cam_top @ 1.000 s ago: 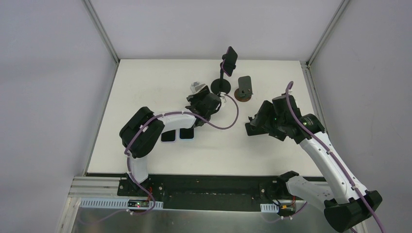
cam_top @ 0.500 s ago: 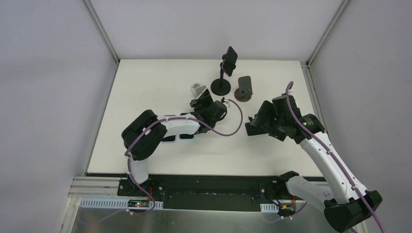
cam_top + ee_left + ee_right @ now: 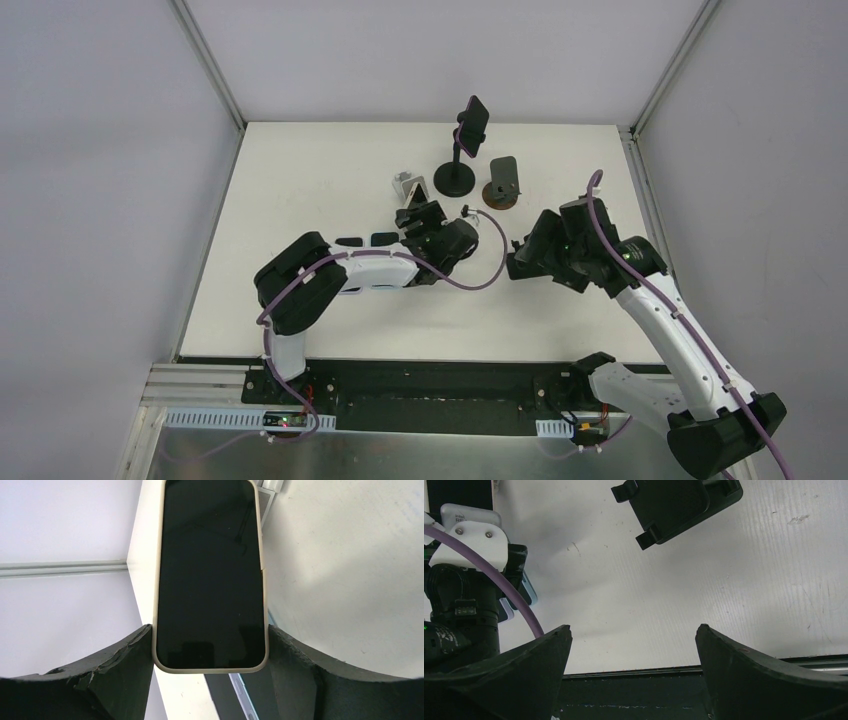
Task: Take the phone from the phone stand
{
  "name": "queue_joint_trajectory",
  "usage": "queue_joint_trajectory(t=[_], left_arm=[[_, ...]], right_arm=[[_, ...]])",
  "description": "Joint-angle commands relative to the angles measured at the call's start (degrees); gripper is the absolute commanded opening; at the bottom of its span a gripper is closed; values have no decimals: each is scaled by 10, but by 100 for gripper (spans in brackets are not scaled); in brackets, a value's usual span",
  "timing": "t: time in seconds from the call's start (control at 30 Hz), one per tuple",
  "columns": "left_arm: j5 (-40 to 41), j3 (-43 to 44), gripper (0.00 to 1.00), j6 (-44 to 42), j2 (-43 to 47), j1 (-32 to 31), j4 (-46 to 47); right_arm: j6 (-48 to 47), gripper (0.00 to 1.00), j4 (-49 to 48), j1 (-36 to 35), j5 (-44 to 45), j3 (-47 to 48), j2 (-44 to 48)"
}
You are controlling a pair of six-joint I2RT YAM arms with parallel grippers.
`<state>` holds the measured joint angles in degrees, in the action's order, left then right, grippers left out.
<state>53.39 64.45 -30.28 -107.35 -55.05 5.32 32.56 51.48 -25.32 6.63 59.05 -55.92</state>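
Observation:
My left gripper [image 3: 210, 630] is shut on a phone [image 3: 210, 575] with a black screen and a beige case, pinched by its two long edges. Seen from above, this gripper [image 3: 418, 217] hangs just in front of a small silver phone stand [image 3: 404, 184], and the phone is clear of it. A corner of that stand [image 3: 270, 485] shows past the phone's top edge. My right gripper [image 3: 514, 262] hovers over the table to the right, open with nothing between its fingers [image 3: 544, 650].
A tall black stand [image 3: 455, 178] with a dark clamp head [image 3: 473, 122] rises at the back. Beside it is a dark cradle on a brown base [image 3: 503, 181]. Two phones [image 3: 350, 241] lie flat under my left forearm.
My left arm has drawn back toward the near side and to the right, carrying the phone away from the silver stand. The right arm has barely moved.

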Motion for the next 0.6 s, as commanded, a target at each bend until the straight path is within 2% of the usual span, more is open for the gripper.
queue_joint_trajectory(t=[0.0, 0.57], left_arm=[[78, 2, 0, 34, 16, -27, 27], [119, -34, 0, 140, 17, -105, 5]], right_arm=[[8, 98, -3, 3, -4, -5, 11], [9, 98, -1, 3, -5, -8, 12]])
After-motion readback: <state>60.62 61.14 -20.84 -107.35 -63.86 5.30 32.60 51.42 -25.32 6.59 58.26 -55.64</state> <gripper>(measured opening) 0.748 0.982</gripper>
